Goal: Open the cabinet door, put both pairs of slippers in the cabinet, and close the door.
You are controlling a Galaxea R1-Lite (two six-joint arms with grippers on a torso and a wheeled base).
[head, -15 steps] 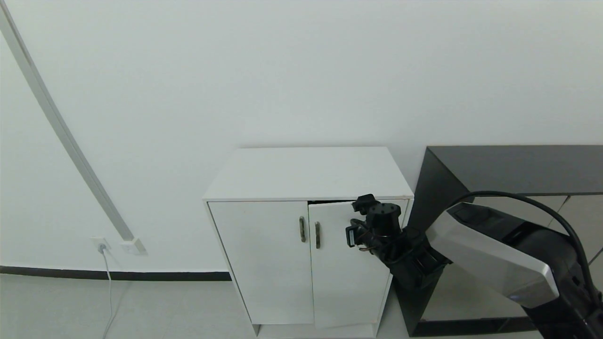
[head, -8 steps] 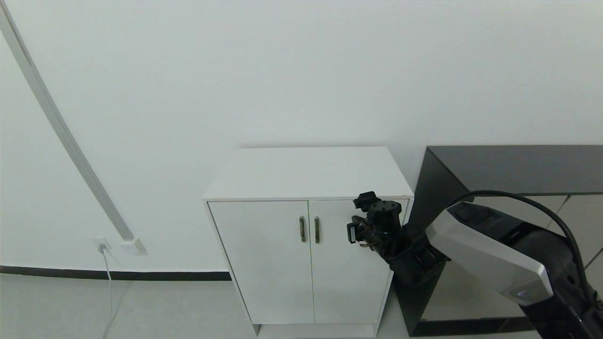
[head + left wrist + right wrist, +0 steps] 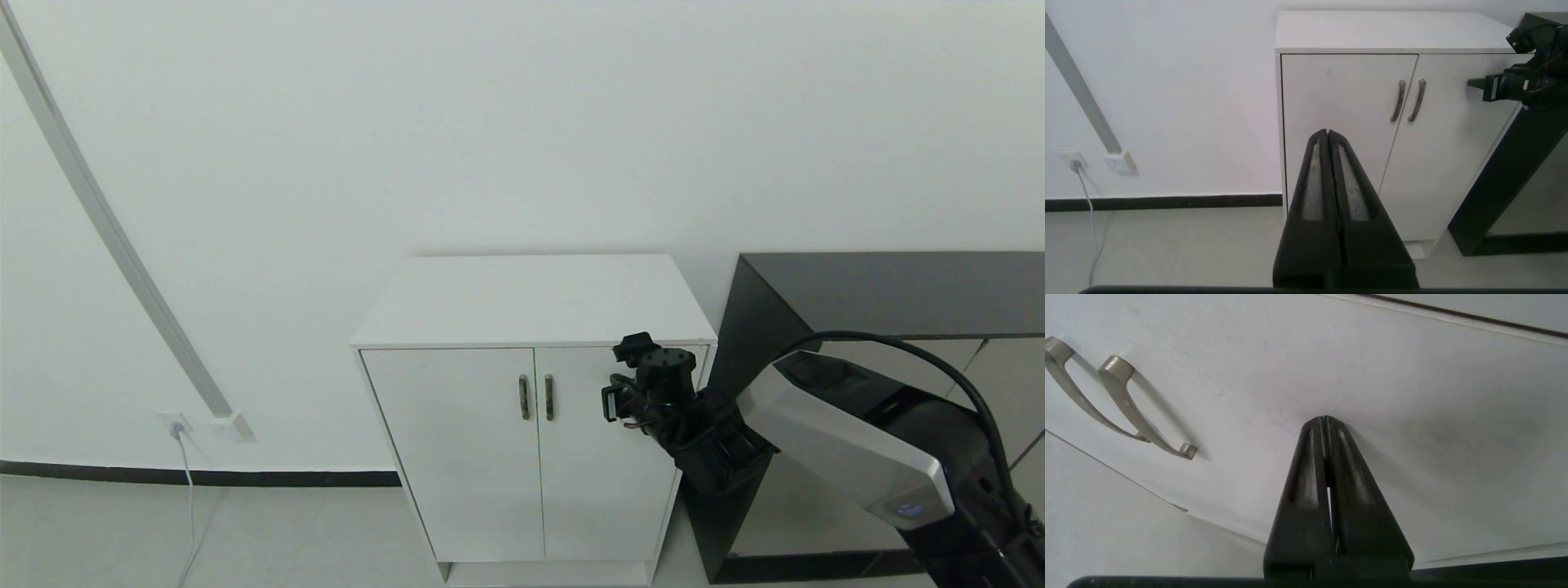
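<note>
Head view: the cabinet (image 3: 531, 298) stood against the wall. Both doors lay flush, and we saw no gap along the top edge. The right tool (image 3: 610, 405) sat at the upper part of the right door (image 3: 604, 490). Its own wrist masked the point of contact.

Left wrist view: the left tool (image 3: 1328, 137) hung well apart from the cabinet, fingers together, carrying nothing.

Right wrist view: the right tool's fingers were pressed together and empty. Their tip was at the door face, near the handles (image 3: 1147, 408). We could not settle whether it touched the panel.

We judged the step to be the closing push, nearly complete. It called for pressure square to the panel, on the handle side rather than the hinge side. Once the seam was confirmed flush, the tool should back straight off, clear of the handles.

The shut doors hid the interior, so we could not confirm the slippers lay inside. The frame edge cut off the cabinet's foot.
</note>
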